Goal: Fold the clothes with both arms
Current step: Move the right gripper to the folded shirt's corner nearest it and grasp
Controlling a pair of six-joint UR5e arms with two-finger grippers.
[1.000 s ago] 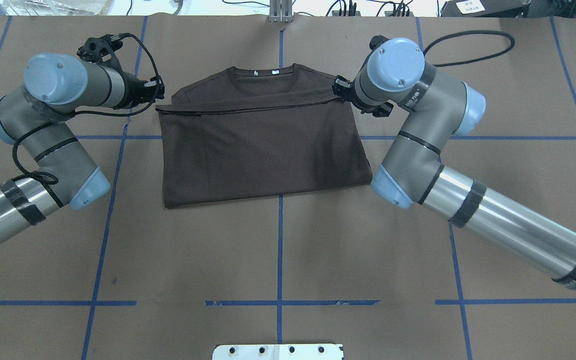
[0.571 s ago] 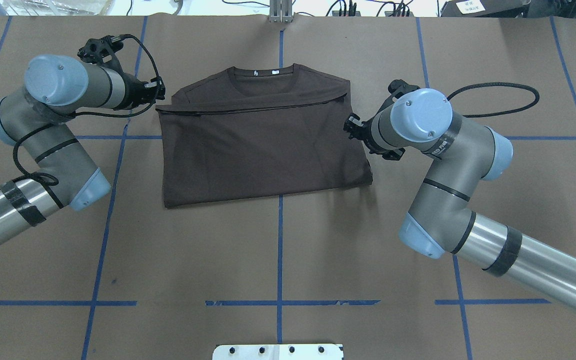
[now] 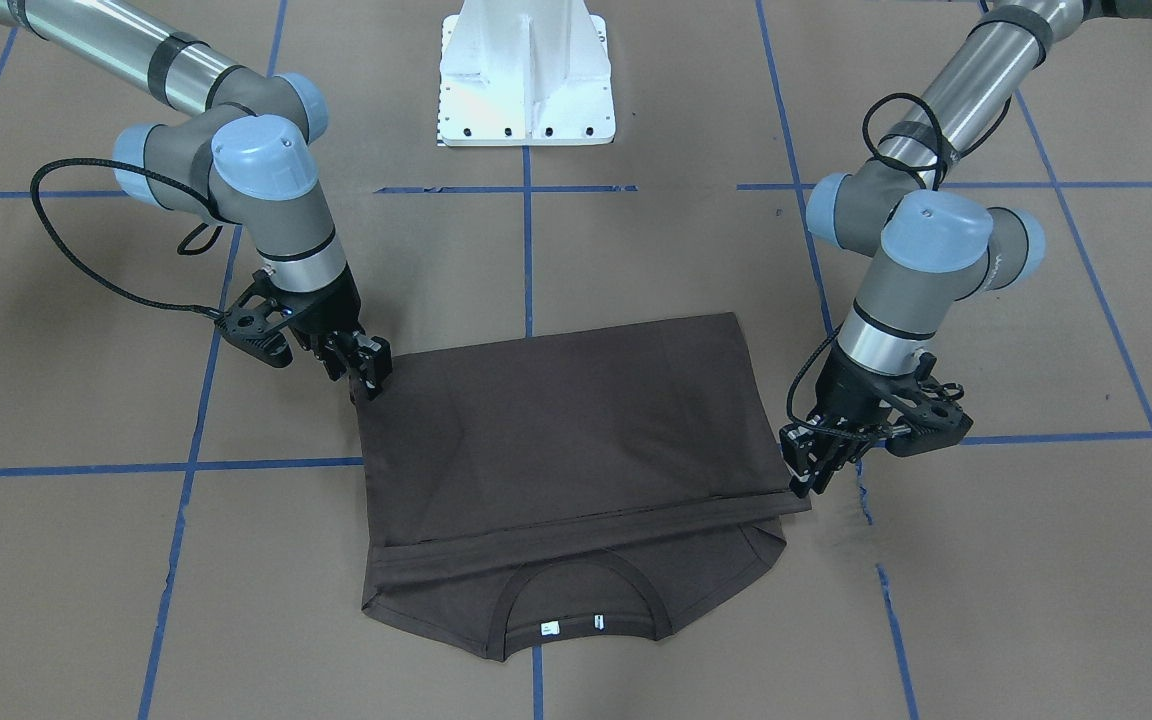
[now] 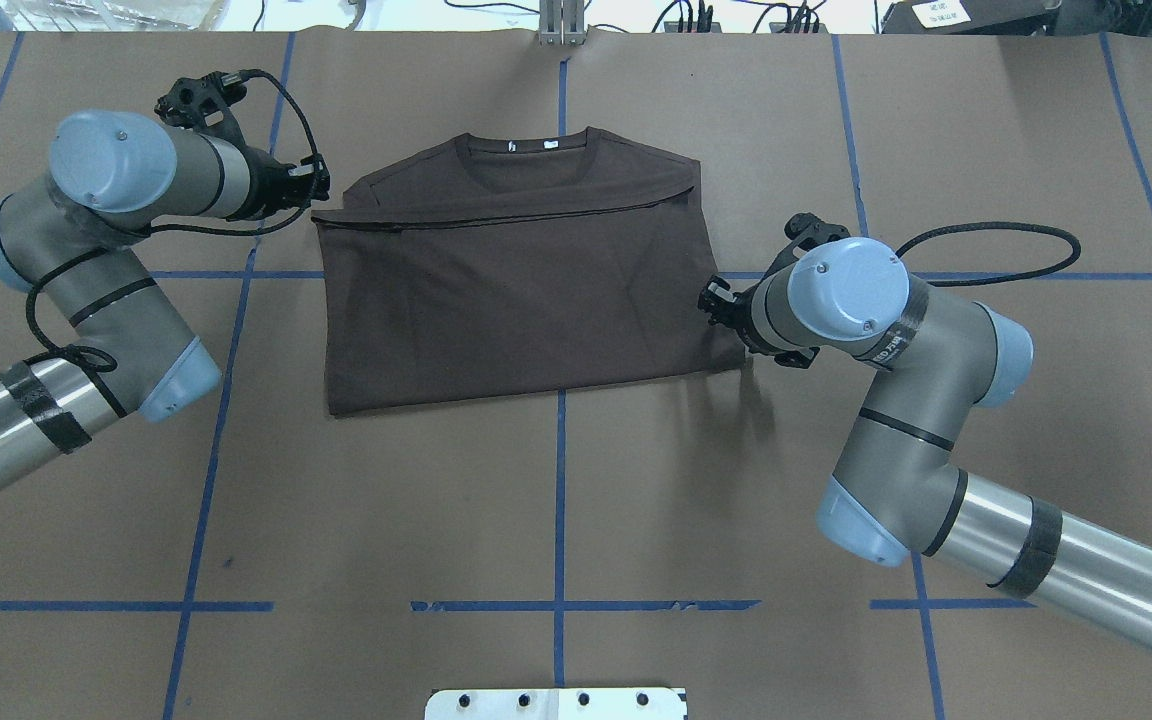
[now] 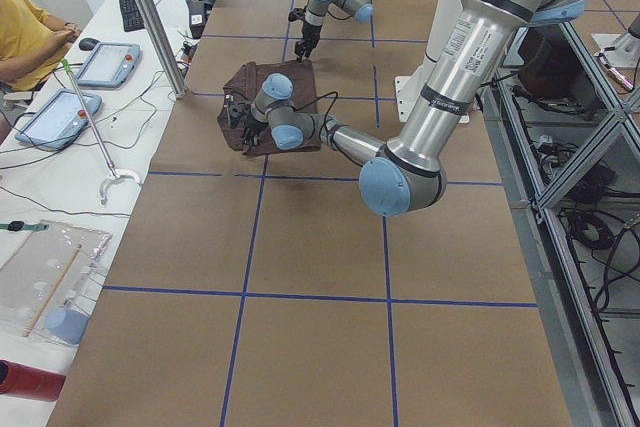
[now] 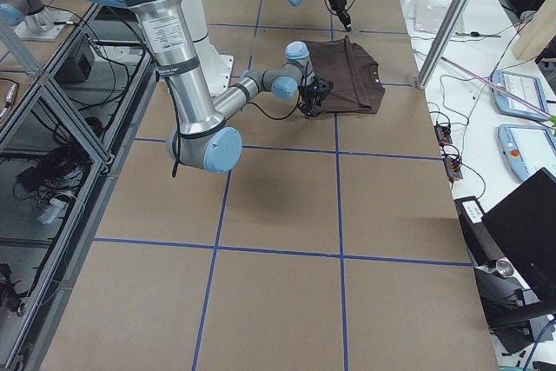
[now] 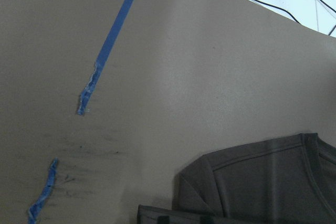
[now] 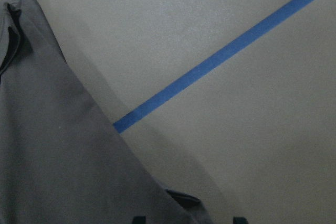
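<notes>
The dark brown T-shirt (image 4: 526, 300) (image 3: 576, 440) lies flat on the brown table, its lower half folded up to just below the collar (image 4: 526, 160). My left gripper (image 4: 318, 190) (image 3: 802, 478) sits at the left end of the folded-over hem, fingertips above the cloth. It grips nothing. The left wrist view shows mostly bare table and a corner of the shirt (image 7: 247, 187). My right gripper (image 4: 711, 300) (image 3: 373, 385) hovers at the shirt's right edge near its near corner. It is open and holds nothing; the right wrist view shows the cloth edge (image 8: 63, 156).
The white bolted pedestal (image 3: 526, 80) (image 4: 556, 703) stands at the robot's side of the table. Blue tape lines (image 4: 560, 500) grid the brown paper. Side benches hold tablets (image 5: 105, 62) and cables, and a person's sleeve (image 5: 20, 37) shows beside an upright metal post (image 5: 150, 17).
My right gripper left the right end of the hem and travelled back along the shirt's right edge to near its near corner. The left arm and the shirt stayed put.
</notes>
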